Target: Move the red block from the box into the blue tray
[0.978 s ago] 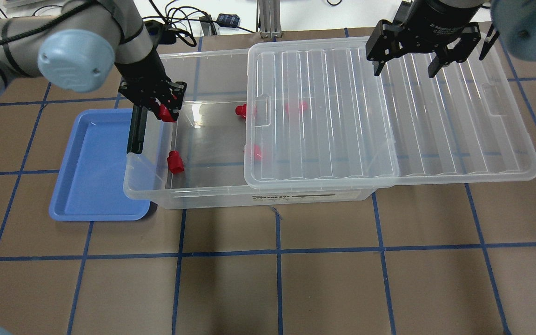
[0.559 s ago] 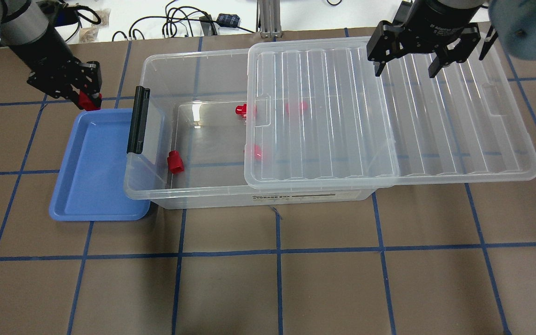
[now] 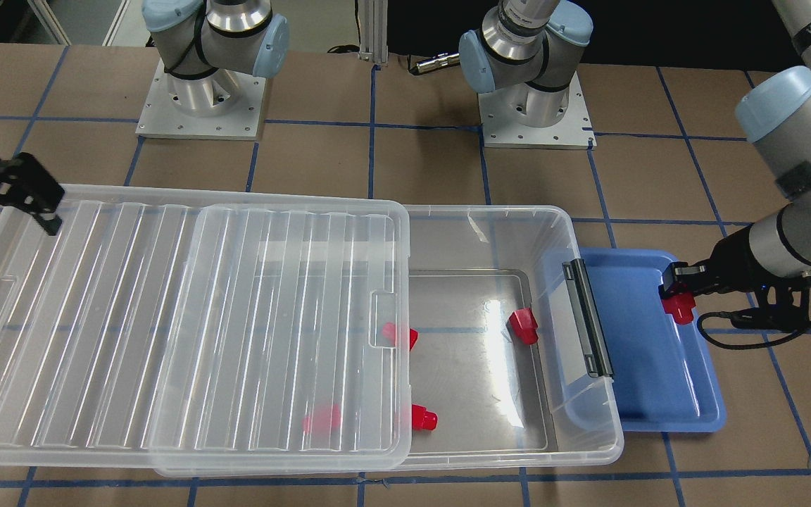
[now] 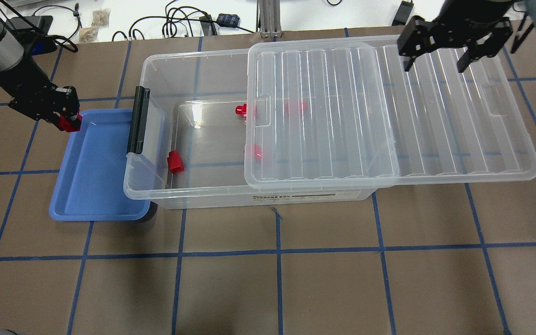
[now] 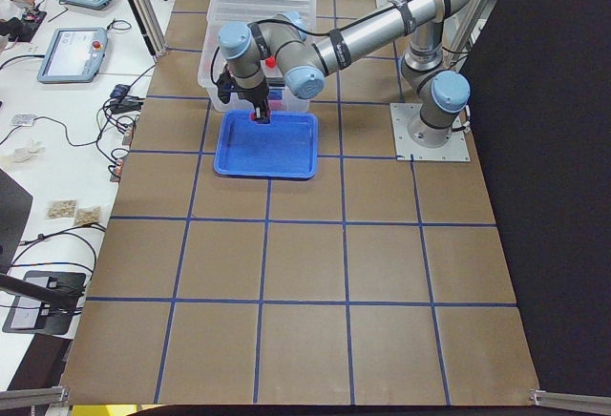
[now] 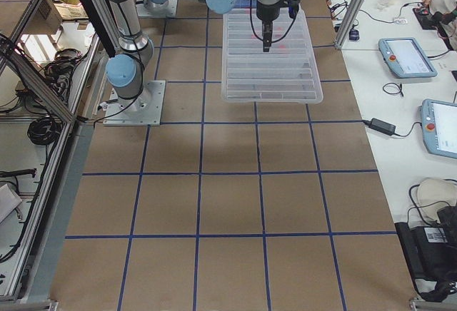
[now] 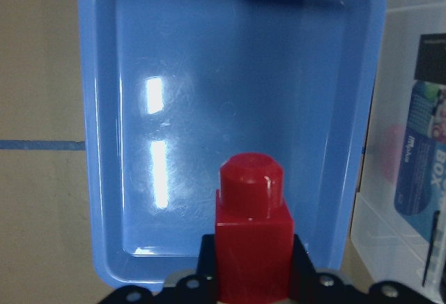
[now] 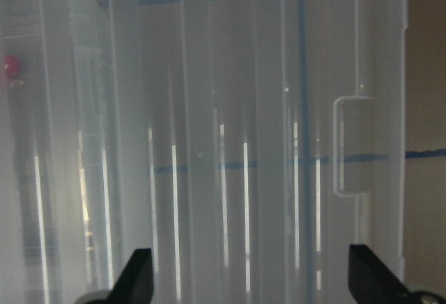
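- Left claw point(image 4: 65, 117) – clenched on a red block point(image 4: 70, 123), which it grips by the boxy body with the round stub pointing down.
- The held block hangs over the blue tray point(image 4: 92, 195), on the tray's long side away from the box; I cannot tell whether it touches.
- The tray sits on the tabletop point(image 4: 324, 284), just beside the black clip handle point(image 4: 138, 120) at the end of the clear storage box point(image 4: 146, 182).
- Four more red blocks lie in the box, two of them under the ribbed lid point(image 4: 435, 135), which is slid partway off.
- Right claw point(image 4: 434, 68) – released, fingers spread, above the lid.
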`<state>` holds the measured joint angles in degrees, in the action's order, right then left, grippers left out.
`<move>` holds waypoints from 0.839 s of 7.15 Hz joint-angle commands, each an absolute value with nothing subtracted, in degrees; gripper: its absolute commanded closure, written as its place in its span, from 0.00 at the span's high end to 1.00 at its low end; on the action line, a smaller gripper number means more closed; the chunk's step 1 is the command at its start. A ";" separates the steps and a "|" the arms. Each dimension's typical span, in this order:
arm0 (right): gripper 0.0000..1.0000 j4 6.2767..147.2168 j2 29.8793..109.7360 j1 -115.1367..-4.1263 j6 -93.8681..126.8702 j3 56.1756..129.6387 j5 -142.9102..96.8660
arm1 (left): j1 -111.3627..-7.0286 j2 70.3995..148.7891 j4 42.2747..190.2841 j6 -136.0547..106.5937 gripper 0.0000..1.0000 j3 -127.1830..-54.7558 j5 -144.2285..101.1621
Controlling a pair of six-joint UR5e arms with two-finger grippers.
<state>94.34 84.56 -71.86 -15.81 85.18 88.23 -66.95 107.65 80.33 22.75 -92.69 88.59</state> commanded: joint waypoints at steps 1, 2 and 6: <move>1.00 96.14 79.74 -61.38 -31.14 85.17 87.98 | -66.71 110.55 74.90 25.57 0.00 -96.93 88.86; 1.00 99.81 76.85 -58.30 -36.07 85.17 88.15 | -66.71 111.96 73.75 25.75 0.00 -97.03 88.94; 1.00 103.89 70.14 -56.34 -38.67 85.43 88.16 | -66.71 115.66 71.63 27.95 0.07 -97.12 92.20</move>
<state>103.35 71.37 -56.47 -38.37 85.34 88.21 -66.68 114.73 71.92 27.73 -97.07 92.05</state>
